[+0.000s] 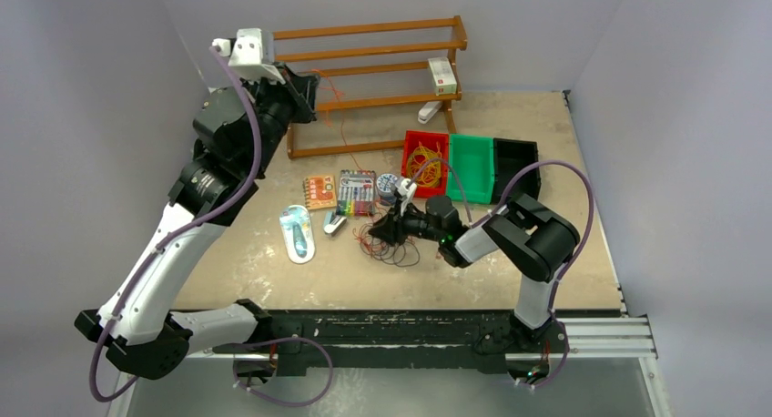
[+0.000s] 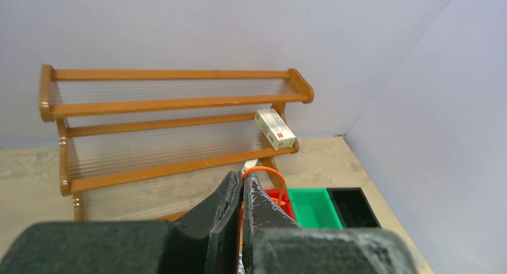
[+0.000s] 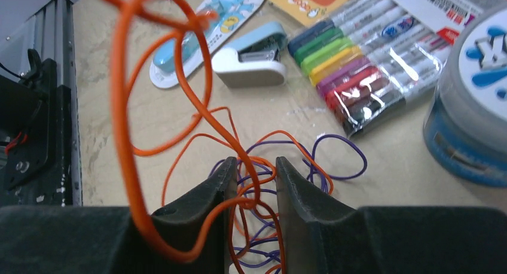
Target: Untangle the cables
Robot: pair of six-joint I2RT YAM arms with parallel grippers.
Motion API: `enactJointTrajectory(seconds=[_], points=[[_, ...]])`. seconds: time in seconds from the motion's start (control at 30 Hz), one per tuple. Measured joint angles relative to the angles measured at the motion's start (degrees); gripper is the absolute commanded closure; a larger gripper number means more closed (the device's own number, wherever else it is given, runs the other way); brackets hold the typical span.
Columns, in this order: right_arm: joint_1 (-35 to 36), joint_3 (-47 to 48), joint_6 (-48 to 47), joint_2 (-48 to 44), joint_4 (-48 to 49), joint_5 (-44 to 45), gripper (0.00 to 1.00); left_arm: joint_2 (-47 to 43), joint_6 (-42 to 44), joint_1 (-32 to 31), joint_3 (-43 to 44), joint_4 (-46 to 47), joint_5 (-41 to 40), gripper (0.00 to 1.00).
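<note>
The left hand [image 2: 242,193] is raised at the far left, just in front of the wooden rack [image 1: 364,50]. Its fingers are pressed almost together on an orange cable [image 2: 263,169], which loops out above the fingertips and trails thinly down toward the desk [image 1: 273,271].

The right hand [image 3: 251,179] reaches leftward and sits low over the main tangle of cables [image 1: 393,242] – orange and purple loops lying on the desk near the middle, just on the near side of the marker pack [image 3: 359,64] and the stapler [image 3: 251,55]. Its fingers stand a narrow gap apart, with orange and purple strands passing between them; no pad is closed on a strand. One orange strand rises from this gap close past the wrist camera.

More cables – yellow and orange – lie in the red bin [image 1: 425,136] just beyond the tangle and slightly to its right.
</note>
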Motion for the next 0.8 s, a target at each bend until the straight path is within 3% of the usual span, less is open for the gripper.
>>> enactJointTrajectory(seconds=[0.3,0.8], points=[[0.0,-4.6,0.5,1.0,3.6,1.2,0.71,0.6,1.7,0.0,5.0,1.6,-3.4,1.0],[0.0,-6.7,2.3,3.7,7.2,2.1,1.0,3.1,8.0,0.0,12.8,7.1,-10.5,1.0]])
